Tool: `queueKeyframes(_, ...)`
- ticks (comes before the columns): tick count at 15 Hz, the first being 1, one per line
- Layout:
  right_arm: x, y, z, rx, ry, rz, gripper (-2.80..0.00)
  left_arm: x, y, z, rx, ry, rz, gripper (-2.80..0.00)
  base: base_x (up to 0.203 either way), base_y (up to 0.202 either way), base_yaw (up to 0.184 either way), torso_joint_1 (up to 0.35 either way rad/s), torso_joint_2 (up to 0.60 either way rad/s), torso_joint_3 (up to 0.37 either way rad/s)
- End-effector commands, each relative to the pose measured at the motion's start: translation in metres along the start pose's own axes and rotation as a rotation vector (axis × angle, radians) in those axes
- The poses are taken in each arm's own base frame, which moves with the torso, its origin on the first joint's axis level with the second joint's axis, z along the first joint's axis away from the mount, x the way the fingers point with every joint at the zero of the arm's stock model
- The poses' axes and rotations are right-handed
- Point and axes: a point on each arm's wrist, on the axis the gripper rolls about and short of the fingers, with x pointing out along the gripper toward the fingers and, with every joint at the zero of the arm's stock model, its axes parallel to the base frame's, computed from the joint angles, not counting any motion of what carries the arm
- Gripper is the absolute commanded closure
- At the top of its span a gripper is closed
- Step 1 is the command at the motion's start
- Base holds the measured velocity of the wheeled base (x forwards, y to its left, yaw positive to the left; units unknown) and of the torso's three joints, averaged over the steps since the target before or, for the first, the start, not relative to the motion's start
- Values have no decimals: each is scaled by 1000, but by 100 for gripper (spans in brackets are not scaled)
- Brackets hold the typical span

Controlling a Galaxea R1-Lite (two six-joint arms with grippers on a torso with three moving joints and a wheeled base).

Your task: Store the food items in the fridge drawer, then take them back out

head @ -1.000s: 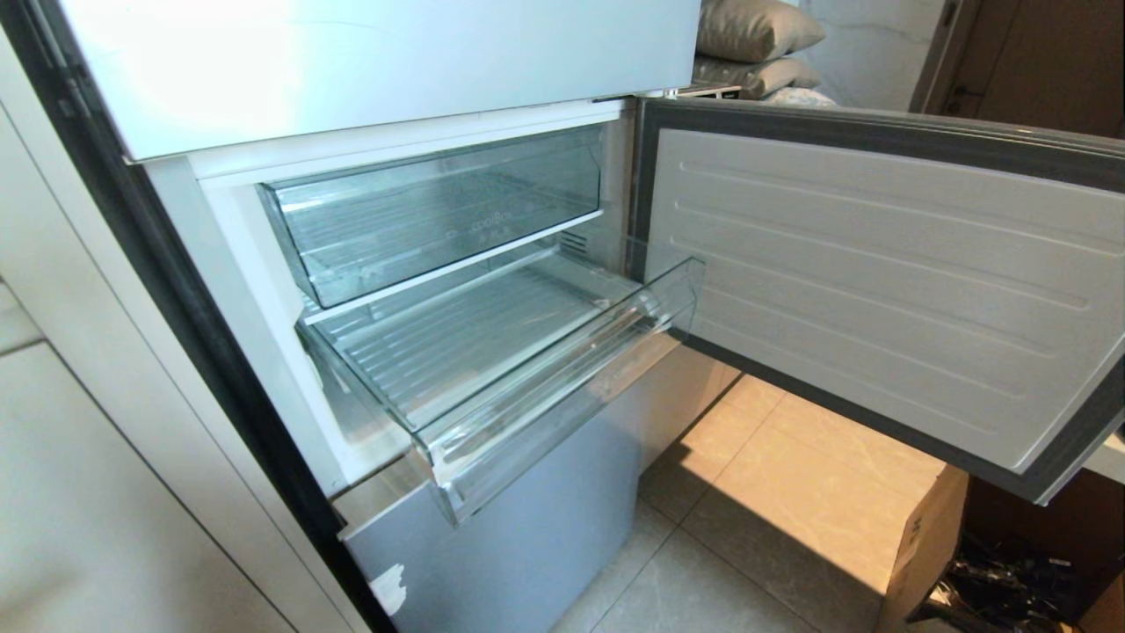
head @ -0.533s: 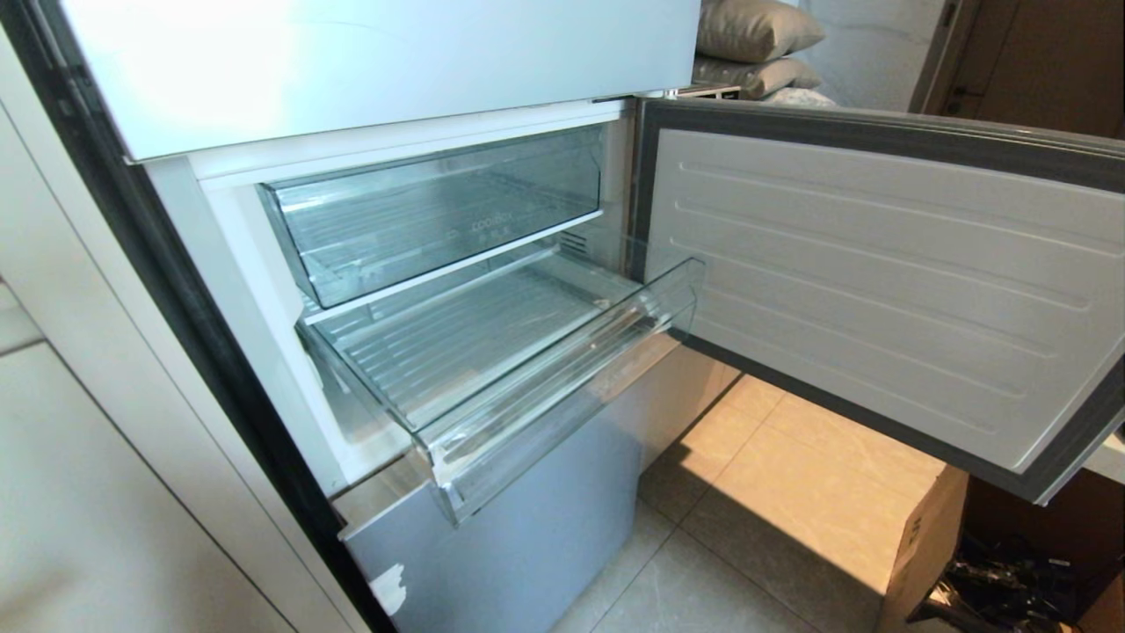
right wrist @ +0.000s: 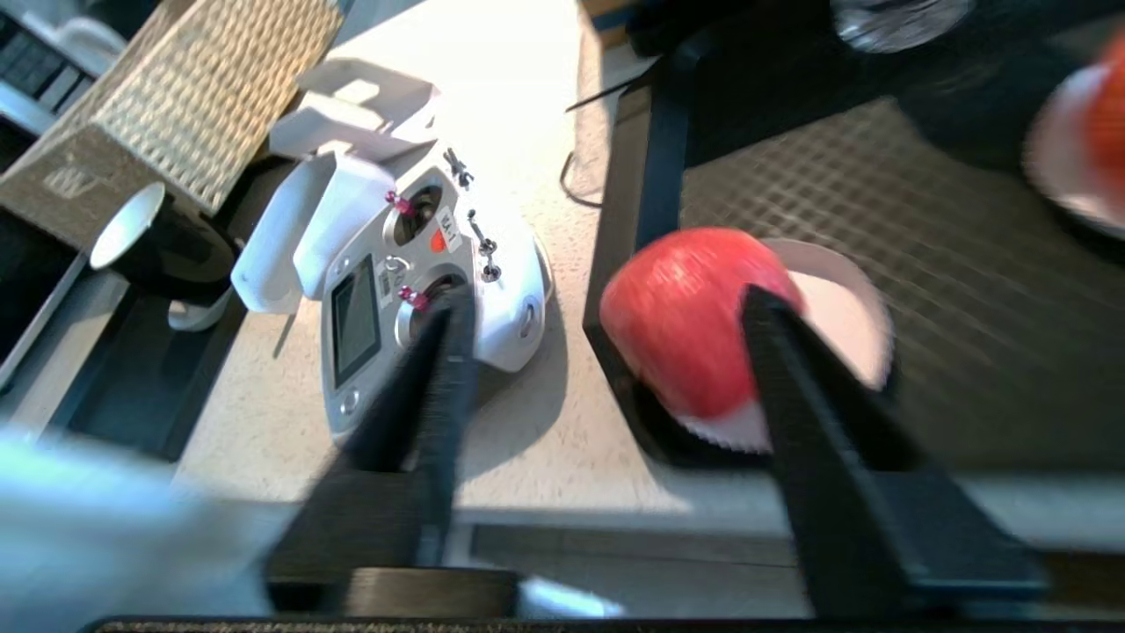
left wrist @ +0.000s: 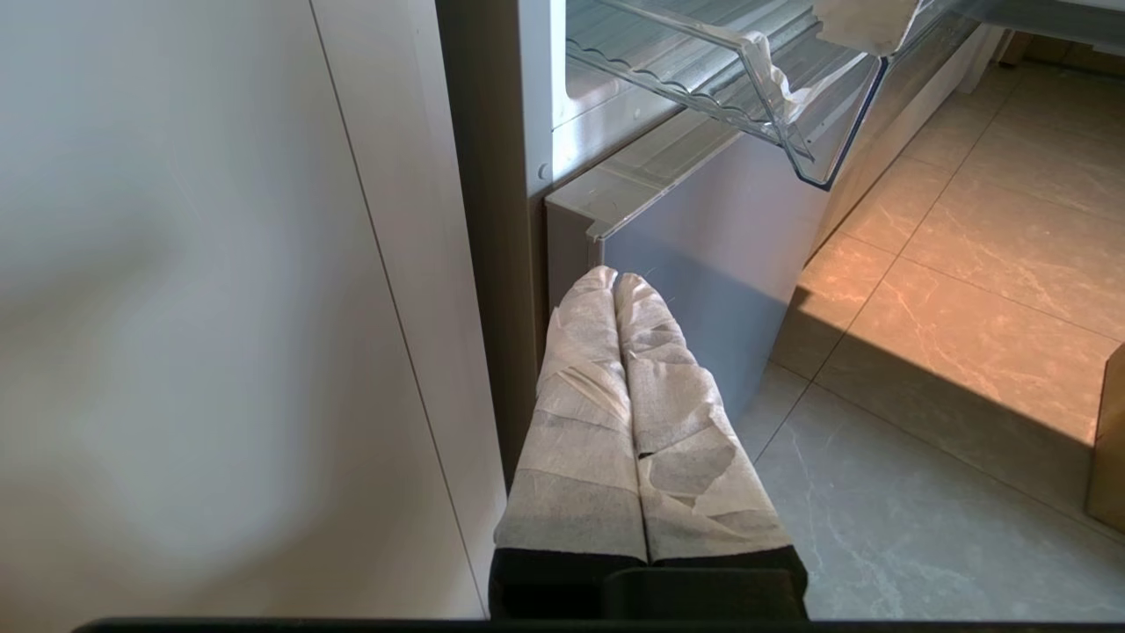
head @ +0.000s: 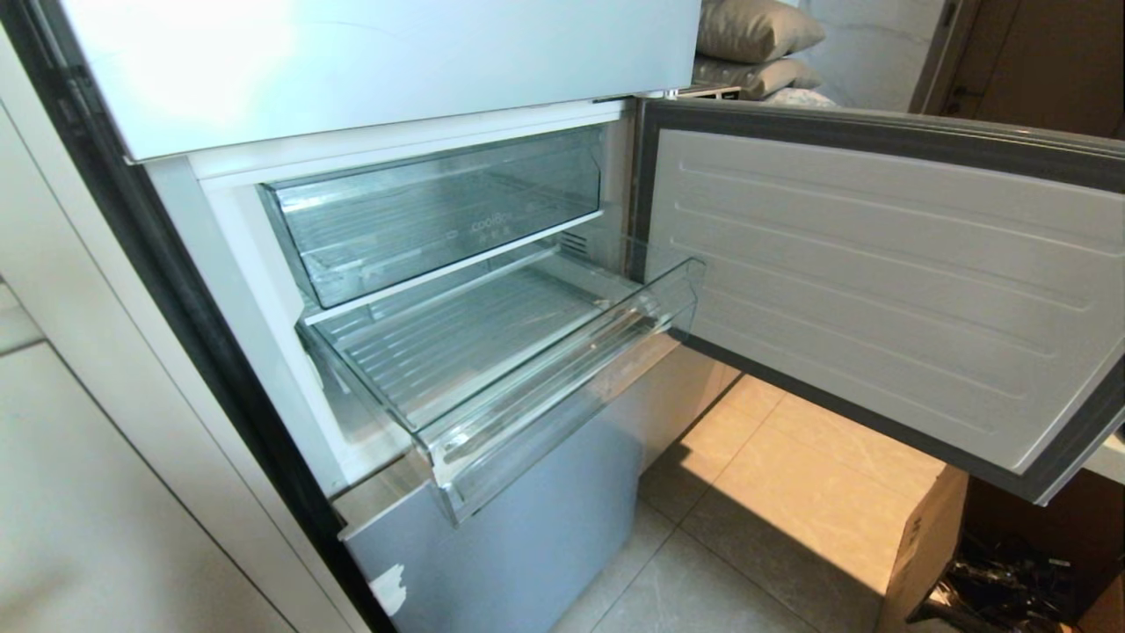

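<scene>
Nothing moved in head view; fridge drawer (head: pixel 492 352) pulled out, long axis sideways; right gripper (right wrist: pixel 606 325) spread beside apple (right wrist: pixel 681 321).

Through my head view the scene was brightly lit. Strong glare washed out the upper fridge door (head: pixel 352 61) to near white. Warm sunlight fell across the floor tiles (head: pixel 809 457), with a hard-edged shadow beneath the open lower door (head: pixel 879 281). Straight edges bowed slightly toward the frame borders.

My left wrist view was sharp; a soft grey shadow lay on the wall panel (left wrist: pixel 176 308), and an orange sunlit patch crossed the floor.

My right wrist view was smeared by motion blur. The red apple (right wrist: pixel 677 316) and my right gripper (right wrist: pixel 606 308) were soft-edged. The white controller (right wrist: pixel 422 264) sat in overexposed light on the tabletop (right wrist: pixel 527 105).
</scene>
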Motion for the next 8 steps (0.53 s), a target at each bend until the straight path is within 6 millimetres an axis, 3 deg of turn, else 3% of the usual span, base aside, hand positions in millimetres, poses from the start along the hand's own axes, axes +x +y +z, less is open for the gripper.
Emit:
queueKeyframes(1, -57, 26, 12, -37, -119, -10, 0, 0, 0, 0, 0, 1, 0, 0, 0, 0, 0, 0, 0, 0)
queueKeyframes(5, -151, 60, -3, -119, -293, -11, 0, 0, 0, 0, 0, 1, 1, 0, 0, 0, 0, 0, 0, 0)
queueKeyframes(8, -190, 87, -33, -243, -310, 87, 0, 0, 0, 0, 1, 1, 0, 0, 0, 0, 0, 0, 0, 0)
